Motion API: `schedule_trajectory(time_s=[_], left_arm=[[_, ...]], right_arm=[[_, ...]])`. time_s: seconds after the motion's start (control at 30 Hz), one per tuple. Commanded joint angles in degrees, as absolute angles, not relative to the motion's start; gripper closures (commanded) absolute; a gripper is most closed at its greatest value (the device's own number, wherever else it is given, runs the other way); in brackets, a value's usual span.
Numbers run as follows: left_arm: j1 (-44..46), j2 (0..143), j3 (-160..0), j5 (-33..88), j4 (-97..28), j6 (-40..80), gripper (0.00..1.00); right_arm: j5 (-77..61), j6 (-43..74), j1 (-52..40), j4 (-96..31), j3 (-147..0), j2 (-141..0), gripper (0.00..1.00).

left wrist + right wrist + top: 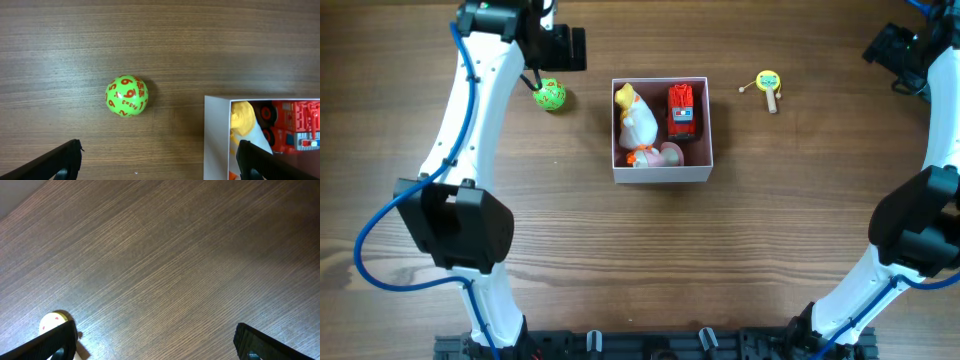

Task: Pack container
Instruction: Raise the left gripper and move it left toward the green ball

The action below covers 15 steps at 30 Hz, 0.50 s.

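Note:
The container (pixel 660 174) is a square white box with a pink inside at the table's middle. It holds a yellow-and-white duck toy (pixel 634 118), a red fire truck (pixel 681 110) and a pink item (pixel 670 154). Its corner shows in the left wrist view (pixel 216 135). A green ball with orange numbers (pixel 550 95) lies left of the box; it also shows in the left wrist view (pixel 127 95). A small yellow rattle toy (pixel 768 84) lies right of the box, and its edge shows in the right wrist view (pixel 51 322). My left gripper (pixel 159 162) is open above the table near the ball. My right gripper (pixel 155 342) is open and empty.
The wooden table (pixel 640 260) stretches around the box. Both arm bases stand at the front edge, left (pixel 455 230) and right (pixel 910 240).

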<state>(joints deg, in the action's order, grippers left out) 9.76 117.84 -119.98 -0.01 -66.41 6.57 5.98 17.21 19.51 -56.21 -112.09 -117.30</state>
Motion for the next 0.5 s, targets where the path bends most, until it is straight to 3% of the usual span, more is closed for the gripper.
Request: schedule_trajectory(time_s=[0.0, 0.47], left_arm=[[8.0, 117.7, -120.6, 1.6, -65.8, 7.1, 0.00], [7.6, 125.8, -120.6, -3.1, -67.9, 6.5, 0.00]], right_arm=[[5.5, 16.7, 19.2, -56.1, -112.0, -115.9, 0.00], [5.5, 16.7, 19.2, -56.1, -112.0, -115.9, 0.00]])
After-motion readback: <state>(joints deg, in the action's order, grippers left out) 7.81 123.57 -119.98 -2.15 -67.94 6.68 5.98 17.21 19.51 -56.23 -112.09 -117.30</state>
